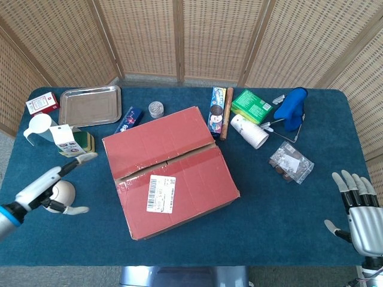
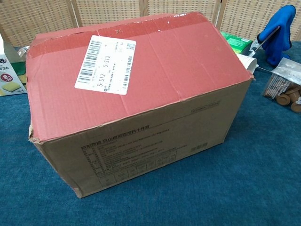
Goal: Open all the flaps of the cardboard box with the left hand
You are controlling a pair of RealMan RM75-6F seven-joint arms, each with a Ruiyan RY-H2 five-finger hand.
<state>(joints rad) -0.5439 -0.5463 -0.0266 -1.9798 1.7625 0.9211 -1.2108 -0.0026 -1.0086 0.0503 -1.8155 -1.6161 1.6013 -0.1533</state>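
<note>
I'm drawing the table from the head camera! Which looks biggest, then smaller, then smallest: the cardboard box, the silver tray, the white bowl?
Largest to smallest in the head view:
1. cardboard box
2. silver tray
3. white bowl, partly hidden behind the left hand, though clearly the smallest

**Open cloth left of the box, clutter behind**

Bare table (image 1: pixel 287 221) lies between the left hand (image 1: pixel 45 186) and the box (image 1: pixel 169 170) — only a bowl (image 1: pixel 61 192) beneath the hand. Carton (image 1: pixel 64 140), packets and cup (image 1: pixel 249 130) crowd the far side.
</note>
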